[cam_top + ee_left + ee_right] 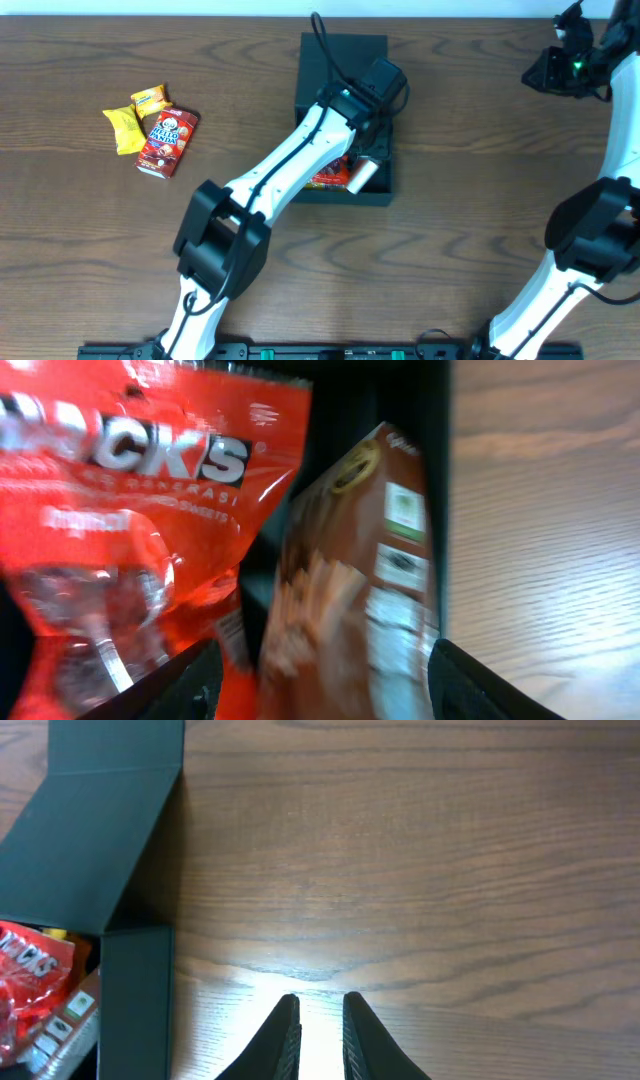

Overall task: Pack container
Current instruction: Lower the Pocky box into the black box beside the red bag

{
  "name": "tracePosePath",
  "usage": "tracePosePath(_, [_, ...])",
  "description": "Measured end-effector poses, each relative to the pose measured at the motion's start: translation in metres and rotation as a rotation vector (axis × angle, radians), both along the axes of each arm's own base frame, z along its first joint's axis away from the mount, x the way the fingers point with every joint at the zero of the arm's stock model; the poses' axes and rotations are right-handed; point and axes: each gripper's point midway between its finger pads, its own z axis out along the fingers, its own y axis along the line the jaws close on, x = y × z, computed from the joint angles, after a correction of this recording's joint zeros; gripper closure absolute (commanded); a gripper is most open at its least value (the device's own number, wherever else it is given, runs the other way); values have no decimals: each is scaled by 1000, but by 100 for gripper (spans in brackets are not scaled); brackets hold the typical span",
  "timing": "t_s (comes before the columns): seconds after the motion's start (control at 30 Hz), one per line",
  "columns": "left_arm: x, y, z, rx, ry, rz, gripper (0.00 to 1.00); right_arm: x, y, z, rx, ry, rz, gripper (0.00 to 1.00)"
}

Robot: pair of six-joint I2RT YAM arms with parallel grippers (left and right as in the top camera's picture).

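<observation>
The flat black cardboard box (372, 196) sits in the middle of the far half of the brown wooden surface (450, 870), with its flap lid open toward the far side. Inside lie a shiny red snack bag (120, 510) and a brown snack packet (350, 560).

The brown packet leans up against the right wall. I think it could stay standing and stop the lid from shutting. The left hand (325, 675) could also snag the crinkly red bag on its way up and pull it out.

The left arm stretches slantwise across the box, with its wrist dipped into the right side. Its fingers look spread apart around the brown packet, not squeezing it.

The right hand (320, 1020) is well off to the right, high over bare wood, nearly closed on nothing.

Two small yellow packets (124, 128) and a red snack box (168, 140) lie far to the left, not packed.
</observation>
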Motion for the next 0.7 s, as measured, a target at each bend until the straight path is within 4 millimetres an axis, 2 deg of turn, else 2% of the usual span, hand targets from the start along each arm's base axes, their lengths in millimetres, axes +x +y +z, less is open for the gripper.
tracePosePath(0.07, [-1,-1,-8,3,19,-2,33,0,-1,0,0,0,-1,84])
tracePosePath(0.17, [-1,-2,-8,0,21,-4,34,0,0,0,0,0,-1,84])
tracePosePath(0.23, [-1,-2,-8,0,21,-3,39,0,0,0,1,0,-1,85])
tracePosePath(0.37, [-3,-3,-7,-7,28,-10,56,0,0,0,3,-1,0,84])
tracePosePath(0.43, [-4,-4,-5,-11,32,-10,58,0,1,0,6,-2,1,84])
tracePosePath(0.5, [-5,-3,-3,-6,37,-14,54,0,1,1,10,-3,3,84])
tracePosePath(0.57, [-6,-2,2,0,37,-29,43,0,2,1,13,-4,4,83])
tracePosePath(0.7, [2,-9,32,-23,-11,-64,27,0,2,1,15,-5,5,83])
